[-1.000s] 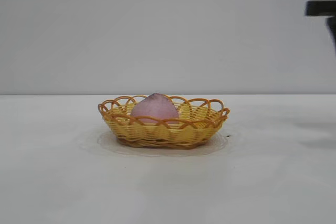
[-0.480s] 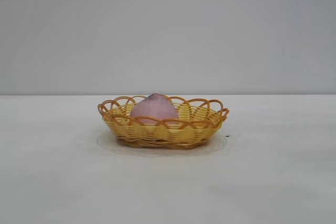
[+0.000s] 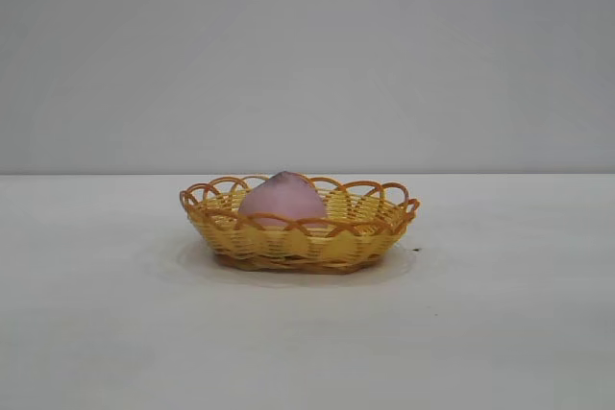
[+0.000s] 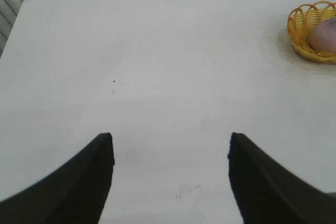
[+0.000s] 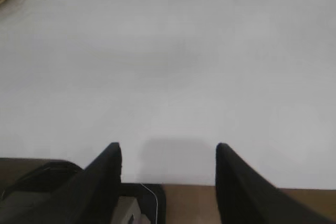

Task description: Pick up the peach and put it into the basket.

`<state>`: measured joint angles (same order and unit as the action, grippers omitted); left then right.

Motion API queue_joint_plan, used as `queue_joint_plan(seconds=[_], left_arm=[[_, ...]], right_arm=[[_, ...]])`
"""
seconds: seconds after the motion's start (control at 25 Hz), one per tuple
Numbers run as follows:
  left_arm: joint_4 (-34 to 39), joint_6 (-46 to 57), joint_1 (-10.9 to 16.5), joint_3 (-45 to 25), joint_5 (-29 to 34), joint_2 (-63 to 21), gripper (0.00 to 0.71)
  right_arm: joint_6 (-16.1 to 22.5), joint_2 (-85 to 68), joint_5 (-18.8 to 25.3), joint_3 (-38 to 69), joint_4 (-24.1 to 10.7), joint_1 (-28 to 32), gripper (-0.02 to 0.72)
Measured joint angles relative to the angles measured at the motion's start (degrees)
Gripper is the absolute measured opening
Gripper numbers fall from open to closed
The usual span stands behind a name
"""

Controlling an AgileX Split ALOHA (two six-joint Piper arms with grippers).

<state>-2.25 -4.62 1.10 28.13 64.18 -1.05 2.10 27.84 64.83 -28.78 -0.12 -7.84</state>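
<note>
The dusty-pink peach (image 3: 282, 201) lies inside the yellow-orange wicker basket (image 3: 300, 239) at the middle of the white table. In the left wrist view the basket (image 4: 302, 30) and the peach (image 4: 326, 35) show far off at the picture's edge. My left gripper (image 4: 170, 142) hangs open over bare table, nothing between its fingers. My right gripper (image 5: 168, 150) is open too, empty, above the table's edge, well away from the basket. Neither arm shows in the exterior view.
White tabletop (image 3: 500, 333) spreads round the basket on all sides. In the right wrist view the table's edge (image 5: 184, 184) runs under the gripper, with a brown floor and a dark base with a thin cable (image 5: 152, 198) beyond it.
A second ago a dark part of the right arm showed at the exterior view's upper right; it has withdrawn out of that view. Peach and basket have not moved.
</note>
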Motion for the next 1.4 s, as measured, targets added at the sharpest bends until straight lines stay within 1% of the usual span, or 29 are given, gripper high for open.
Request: queue_joint_plan(seconds=[0.24,0.56,1.12,1.32,1.4], left_arm=[[0.0,0.0,0.0,0.0,0.0,0.0,0.456],[0.0,0.0,0.0,0.0,0.0,0.0,0.456],[0.0,0.0,0.08,0.0,0.0,-0.08,0.456],[0.0,0.0,0.08,0.0,0.0,-0.08,0.456],[0.0,0.0,0.08,0.0,0.0,-0.08,0.456]], right_arm=[[-2.68,-10.46,-0.31,0.77,0.66,0.0,0.34],[-2.93,-28.22,0.07,0.77,0.8,0.0,0.34],[-2.82,-28.73,0.35,0.77,0.67,0.0,0.34],[-0.97,-28.73,0.35,0.77,-0.22,0.0,0.34],[-0.83,-28.73,0.35,0.77,-0.46,0.0,0.34]])
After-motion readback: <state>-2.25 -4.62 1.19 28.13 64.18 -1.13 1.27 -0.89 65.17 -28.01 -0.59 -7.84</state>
